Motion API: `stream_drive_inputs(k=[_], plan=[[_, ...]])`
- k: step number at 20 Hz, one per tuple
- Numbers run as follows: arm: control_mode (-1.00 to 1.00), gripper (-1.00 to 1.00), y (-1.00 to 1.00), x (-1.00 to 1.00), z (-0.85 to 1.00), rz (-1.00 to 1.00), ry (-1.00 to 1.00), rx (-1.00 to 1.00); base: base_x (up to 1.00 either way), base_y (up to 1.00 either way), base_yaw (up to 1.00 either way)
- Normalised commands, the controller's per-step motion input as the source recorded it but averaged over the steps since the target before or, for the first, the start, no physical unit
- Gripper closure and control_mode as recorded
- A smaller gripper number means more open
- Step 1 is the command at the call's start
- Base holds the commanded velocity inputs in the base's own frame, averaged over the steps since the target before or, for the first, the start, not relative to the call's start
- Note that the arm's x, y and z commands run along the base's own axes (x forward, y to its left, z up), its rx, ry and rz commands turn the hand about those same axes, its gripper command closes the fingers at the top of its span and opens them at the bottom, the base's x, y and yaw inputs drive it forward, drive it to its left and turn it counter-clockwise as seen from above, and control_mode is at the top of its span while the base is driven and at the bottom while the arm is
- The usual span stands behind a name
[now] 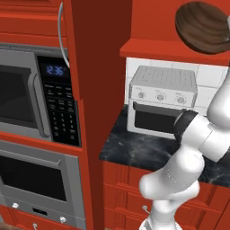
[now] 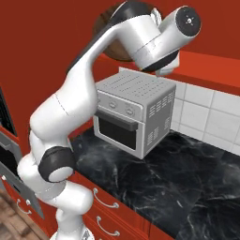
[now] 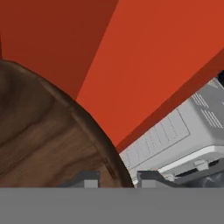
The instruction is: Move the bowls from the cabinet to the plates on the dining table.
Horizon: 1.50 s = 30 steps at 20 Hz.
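gripper (image 3: 114, 178) pinches rim of wood bowl (image 1: 203, 27) — bowl tilted, held up in front of red cabinet (image 1: 152, 22), above toaster oven (image 1: 161, 101) on black counter (image 1: 139, 150). microwave (image 1: 33, 96) at left.

I can read one thing: the blue digits "12:36" on the clock display (image 1: 55, 70) at the top of the microwave's (image 1: 27, 96) control panel. The keypad labels beneath it are too small for me to read.
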Motion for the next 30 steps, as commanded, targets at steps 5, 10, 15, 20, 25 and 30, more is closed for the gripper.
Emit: stream_drive_inputs(k=[5, 10, 15, 20, 25, 30], plan=[[-1.00, 1.00, 0.49, -0.98, -0.31, -0.02, -0.10, -0.32, 0.00, 0.00, 0.00], [-1.00, 1.00, 0.11, -0.86, -0.20, -0.22, -0.06, -0.13, 0.00, 0.00, 0.00], [-1.00, 1.00, 0.13, -0.58, -0.12, -0.37, -0.06, -0.01, 0.00, 0.00, 0.00], [-1.00, 1.00, 0.24, -0.52, -0.41, -0.38, 0.01, 0.00, 0.00, 0.00, 0.00], [-1.00, 1.00, 0.30, -0.64, 0.11, -0.25, 0.04, 0.11, 0.00, 0.00, 0.00], [-1.00, 1.00, 0.23, -0.77, 0.49, -0.19, 0.04, 0.21, 0.00, 0.00, 0.00]])
